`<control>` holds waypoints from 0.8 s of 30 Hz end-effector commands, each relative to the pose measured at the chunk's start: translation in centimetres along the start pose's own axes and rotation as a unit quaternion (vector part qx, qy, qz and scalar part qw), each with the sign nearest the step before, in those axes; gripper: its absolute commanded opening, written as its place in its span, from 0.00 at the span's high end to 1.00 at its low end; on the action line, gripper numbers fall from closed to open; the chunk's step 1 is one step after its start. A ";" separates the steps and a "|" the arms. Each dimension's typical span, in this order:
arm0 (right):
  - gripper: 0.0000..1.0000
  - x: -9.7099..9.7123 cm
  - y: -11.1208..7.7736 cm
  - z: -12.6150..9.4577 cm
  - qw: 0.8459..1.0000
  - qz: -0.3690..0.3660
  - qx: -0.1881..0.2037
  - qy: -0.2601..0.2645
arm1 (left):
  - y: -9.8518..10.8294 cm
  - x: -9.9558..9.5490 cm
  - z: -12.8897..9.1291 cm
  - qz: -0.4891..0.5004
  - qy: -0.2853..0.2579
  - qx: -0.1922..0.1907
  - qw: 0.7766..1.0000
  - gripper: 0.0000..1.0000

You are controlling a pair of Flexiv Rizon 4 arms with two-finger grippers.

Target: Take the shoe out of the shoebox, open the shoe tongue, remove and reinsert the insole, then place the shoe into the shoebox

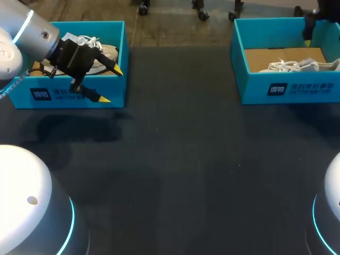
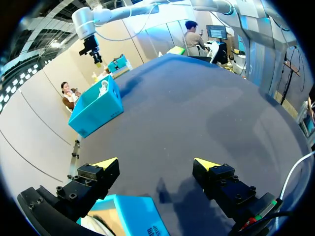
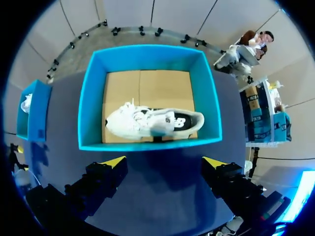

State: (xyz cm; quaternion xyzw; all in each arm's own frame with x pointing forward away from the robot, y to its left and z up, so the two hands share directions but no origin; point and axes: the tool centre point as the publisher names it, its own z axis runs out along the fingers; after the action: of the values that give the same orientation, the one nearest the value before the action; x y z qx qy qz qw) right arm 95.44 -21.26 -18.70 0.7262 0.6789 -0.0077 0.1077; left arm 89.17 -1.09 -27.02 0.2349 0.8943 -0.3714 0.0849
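Two blue shoeboxes stand at the table's back corners. The left shoebox (image 1: 64, 95) holds a white shoe (image 1: 103, 53), and my left gripper (image 1: 110, 85) hangs open over that box's front right corner (image 2: 133, 216). Nothing sits between its fingers. The right shoebox (image 1: 297, 87) holds a white shoe (image 1: 297, 65) standing upright on the cardboard floor. My right gripper (image 3: 164, 162) is open high above this box (image 3: 91, 98), looking straight down on the shoe (image 3: 152, 122). My right arm (image 1: 313, 24) shows only partly at the box's back edge.
The dark table (image 1: 175, 159) stretches between the two boxes and toward the front. The bases of both arms, left (image 1: 26, 202) and right (image 1: 332, 212), sit at the front corners. In the left wrist view the right box (image 2: 98, 110) is far ahead.
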 end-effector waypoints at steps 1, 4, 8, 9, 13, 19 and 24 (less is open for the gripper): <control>0.00 0.8 -2.3 -0.3 1.000 0.003 -0.016 -0.001 | -0.1 0.1 0.0 0.000 0.000 -0.002 1.000 0.00; 0.00 1.5 -3.5 -0.1 1.000 -0.006 -0.016 0.009 | -0.1 0.1 0.0 0.000 0.000 -0.002 1.000 0.00; 0.00 2.4 -4.7 0.0 0.999 -0.015 -0.020 0.021 | -0.1 0.1 0.0 0.000 0.000 -0.002 1.000 0.00; 0.00 2.6 -5.1 0.0 0.999 -0.014 -0.020 0.023 | -0.1 0.1 0.0 0.000 0.000 -0.002 1.000 0.00; 0.00 3.1 -6.5 0.2 0.999 -0.011 -0.022 0.034 | -0.1 0.1 0.0 0.000 0.000 -0.002 1.000 0.00; 0.00 3.5 -8.4 1.0 0.999 0.006 -0.015 0.047 | -0.1 0.1 0.0 0.000 0.000 -0.002 1.000 0.00; 0.00 3.5 -8.4 1.0 0.999 0.006 -0.015 0.047 | -0.1 0.1 0.0 0.000 0.000 -0.002 1.000 0.00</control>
State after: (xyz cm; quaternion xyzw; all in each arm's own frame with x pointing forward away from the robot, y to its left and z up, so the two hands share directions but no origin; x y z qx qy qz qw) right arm 87.99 -17.28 -21.36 0.7290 0.6791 0.0285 0.0808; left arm 89.18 -1.08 -27.02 0.2348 0.8943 -0.3714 0.0849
